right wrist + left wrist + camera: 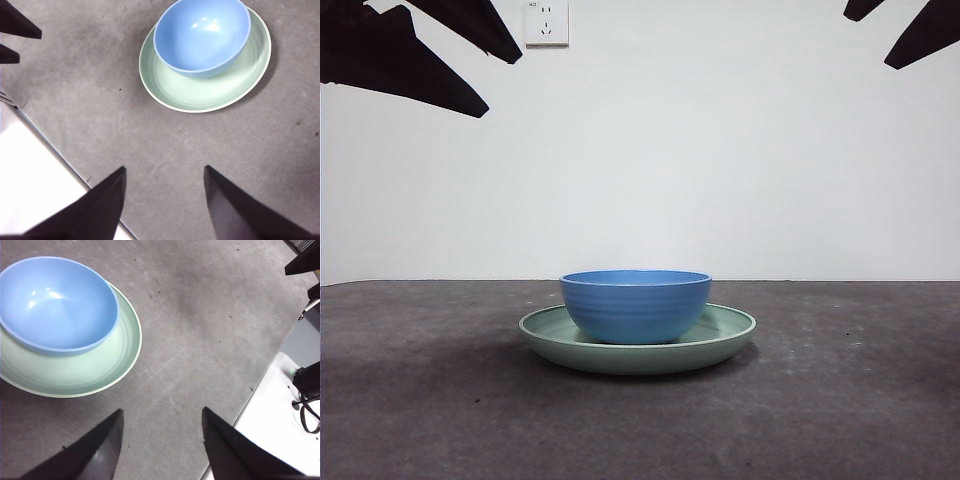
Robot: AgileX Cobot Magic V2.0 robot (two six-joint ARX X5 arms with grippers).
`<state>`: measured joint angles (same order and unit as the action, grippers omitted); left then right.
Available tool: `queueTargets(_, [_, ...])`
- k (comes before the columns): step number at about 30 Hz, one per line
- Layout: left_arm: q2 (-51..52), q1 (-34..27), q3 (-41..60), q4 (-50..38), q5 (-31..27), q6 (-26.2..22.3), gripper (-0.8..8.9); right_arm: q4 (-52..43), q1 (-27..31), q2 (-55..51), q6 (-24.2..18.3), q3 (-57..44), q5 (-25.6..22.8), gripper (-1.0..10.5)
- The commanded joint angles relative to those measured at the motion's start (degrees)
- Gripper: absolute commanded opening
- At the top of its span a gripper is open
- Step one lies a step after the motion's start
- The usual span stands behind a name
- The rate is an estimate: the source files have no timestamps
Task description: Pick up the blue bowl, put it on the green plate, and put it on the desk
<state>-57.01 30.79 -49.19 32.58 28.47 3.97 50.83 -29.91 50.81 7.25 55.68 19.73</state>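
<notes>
The blue bowl (635, 305) sits upright inside the green plate (720, 341) on the desk (440, 400), both in the middle of the front view. In the left wrist view the bowl (55, 302) rests toward one side of the plate (85, 372), well away from my left gripper (161, 415), which is open and holds nothing. The right wrist view shows the same bowl (202, 35) on the plate (200, 92), far from my right gripper (165, 172), also open with nothing in it. Both arms hang high, seen only as black tips at the front view's top corners.
A white wall with a socket (547, 22) stands behind the desk. A pale white base (280, 425) lies past the desk's edge in the left wrist view, and another white surface (35, 180) in the right wrist view.
</notes>
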Motion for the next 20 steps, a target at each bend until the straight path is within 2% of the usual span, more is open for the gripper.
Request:
queueTargets(1, [-0.3,0.4,-0.5,-0.4,0.3,-0.3,2.48,-0.2,-0.3,0.4,-0.9,0.9,0.1,2.5])
queueTargets(3, [-0.3,0.4,-0.5,-0.4,0.3,-0.3,2.46,0.0,-0.3,0.4,-0.9,0.9,0.1,2.4])
queueTargets(5, [-0.3,0.4,-0.5,-0.4,0.3,-0.3,2.14,0.5,-0.3,0.4,-0.9,0.9,0.1,1.4])
queueTargets(7, [-0.3,0.4,-0.5,-0.5,0.3,-0.3,0.84,1.1,-0.3,0.4,-1.1,0.9,0.1,0.0])
queueTargets(8, [-0.3,0.4,-0.5,-0.5,0.3,-0.3,0.03,1.3,-0.3,0.4,-1.4,0.9,0.1,0.1])
queueTargets(20, [-0.3,0.4,-0.5,-0.7,0.3,-0.3,0.09,1.5,-0.3,0.4,-1.7,0.9,-0.3,0.1])
